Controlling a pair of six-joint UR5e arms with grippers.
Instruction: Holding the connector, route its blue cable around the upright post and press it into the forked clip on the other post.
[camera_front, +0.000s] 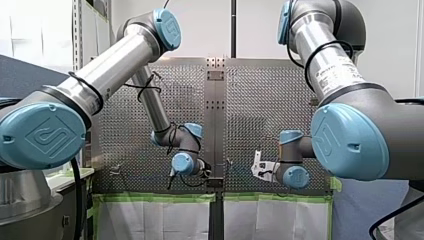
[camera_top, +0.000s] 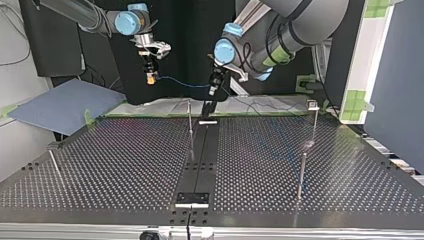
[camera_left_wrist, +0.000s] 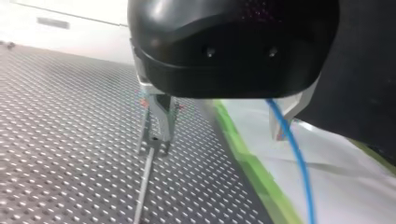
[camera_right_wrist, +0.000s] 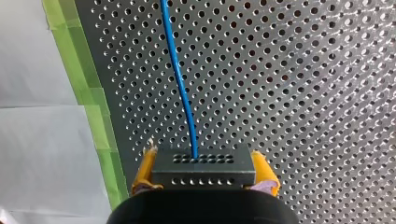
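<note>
My right gripper (camera_right_wrist: 203, 169) is shut with its yellow pads on a dark connector block (camera_right_wrist: 203, 161). The blue cable (camera_right_wrist: 180, 79) runs out of the block over the perforated table. In the top view my right gripper (camera_top: 150, 75) hangs at the back left, and the cable (camera_top: 182, 83) spans across to my left gripper (camera_top: 214, 89). My left gripper (camera_left_wrist: 219, 137) is open, and the cable (camera_left_wrist: 292, 149) passes between its metal fingers, close to one of them. Beyond the other finger stands a thin post with a forked top (camera_left_wrist: 152, 144). An upright post (camera_top: 190, 120) stands near the table's middle.
Further posts stand at the top view's right, one with a block on top (camera_top: 313, 105) and one nearer (camera_top: 301, 172); a short one (camera_top: 54, 161) is at the left. A dark rail (camera_top: 202, 150) runs down the table's middle. Green tape (camera_left_wrist: 254, 163) edges the board.
</note>
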